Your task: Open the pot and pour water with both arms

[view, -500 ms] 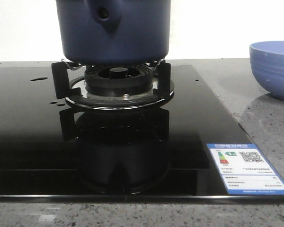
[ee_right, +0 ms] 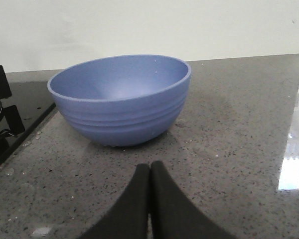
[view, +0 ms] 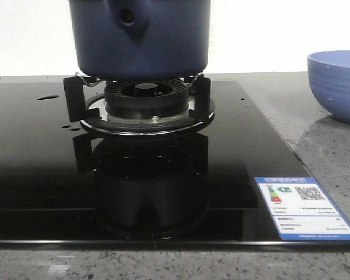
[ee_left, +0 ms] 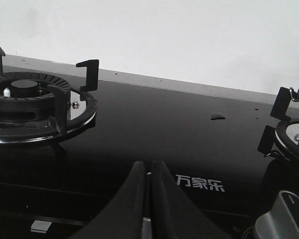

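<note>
The dark navy pot (view: pixel 140 38) stands on the burner grate (view: pixel 139 99) of the black glass hob, its handle stub with a round hole (view: pixel 127 17) facing me; its top is cut off by the view. Water shows as a small puddle (view: pixel 48 97) and drops on the glass, also in the left wrist view (ee_left: pixel 218 117). My left gripper (ee_left: pixel 149 163) is shut and empty, low over the hob between the two burners. My right gripper (ee_right: pixel 150 166) is shut and empty over the stone counter, just short of the light blue bowl (ee_right: pixel 120 98).
The light blue bowl also shows at the right edge of the front view (view: pixel 338 84). A second bare burner (ee_left: pixel 27 107) lies on the hob's left. A control knob (ee_left: pixel 284 221) and an energy label (view: pixel 303 207) sit near the hob's front edge.
</note>
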Motion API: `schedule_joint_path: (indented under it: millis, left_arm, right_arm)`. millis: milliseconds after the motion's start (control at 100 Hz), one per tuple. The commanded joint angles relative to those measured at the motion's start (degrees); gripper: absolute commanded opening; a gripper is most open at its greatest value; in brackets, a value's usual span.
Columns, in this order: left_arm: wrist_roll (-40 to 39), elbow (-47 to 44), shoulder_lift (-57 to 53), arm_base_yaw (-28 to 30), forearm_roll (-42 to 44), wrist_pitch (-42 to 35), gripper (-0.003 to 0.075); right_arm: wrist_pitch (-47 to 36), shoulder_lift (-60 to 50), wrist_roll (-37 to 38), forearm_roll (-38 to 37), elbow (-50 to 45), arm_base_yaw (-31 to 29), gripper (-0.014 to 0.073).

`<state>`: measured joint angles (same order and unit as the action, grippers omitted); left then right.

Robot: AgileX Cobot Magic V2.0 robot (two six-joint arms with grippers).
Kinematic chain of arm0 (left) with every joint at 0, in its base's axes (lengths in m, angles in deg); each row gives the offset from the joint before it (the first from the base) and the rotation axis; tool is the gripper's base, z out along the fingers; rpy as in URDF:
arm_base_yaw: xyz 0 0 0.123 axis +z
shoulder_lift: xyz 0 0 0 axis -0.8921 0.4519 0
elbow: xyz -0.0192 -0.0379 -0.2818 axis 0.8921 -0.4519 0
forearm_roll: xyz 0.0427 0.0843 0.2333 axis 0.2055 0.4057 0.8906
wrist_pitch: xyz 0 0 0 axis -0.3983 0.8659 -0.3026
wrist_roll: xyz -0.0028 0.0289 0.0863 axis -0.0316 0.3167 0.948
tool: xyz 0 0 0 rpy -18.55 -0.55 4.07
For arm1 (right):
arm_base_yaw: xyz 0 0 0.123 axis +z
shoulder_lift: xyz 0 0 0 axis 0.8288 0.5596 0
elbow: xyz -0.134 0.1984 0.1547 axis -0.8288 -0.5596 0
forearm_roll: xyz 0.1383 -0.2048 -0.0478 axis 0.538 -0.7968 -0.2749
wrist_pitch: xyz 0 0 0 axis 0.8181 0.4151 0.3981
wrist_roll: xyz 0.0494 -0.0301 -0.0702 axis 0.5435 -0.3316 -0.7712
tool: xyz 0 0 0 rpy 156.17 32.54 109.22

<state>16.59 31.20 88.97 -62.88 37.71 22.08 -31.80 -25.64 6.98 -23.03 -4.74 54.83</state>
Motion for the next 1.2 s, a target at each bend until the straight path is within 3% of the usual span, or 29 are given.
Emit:
schedule_joint_path:
  millis: [0, 550, 850, 1050, 1190]
  left_arm:
    - [-0.6, -1.9, -1.5, 0.1, -0.3, -4.6, -0.0019]
    - [-0.6, -1.9, -1.5, 0.1, -1.6, -4.9, -0.0019]
    - [-0.6, -1.9, -1.5, 0.1, -14.0, -5.5, -0.0019]
    - [-0.6, -1.4, -1.5, 0.1, -28.8, -7.6, -0.0019]
    - [-0.3, 2.6, -1.5, 0.1, -31.2, -6.4, -0.002]
  right_arm:
    - [-4.2, -1.0, -0.1, -0.4, -1.4, -0.5, -0.0046]
    - [-4.7, -1.0, -0.1, 1.4, -1.4, -0.5, -0.0046]
    - [-5.4, -1.0, -0.1, 14.1, -1.4, -0.5, -0.0046]
    - [-6.7, -1.0, -0.1, 29.2, -1.2, -0.5, -0.0046]
    - [-3.8, -1.0, -0.1, 30.1, 3.4, -0.5, -0.0046]
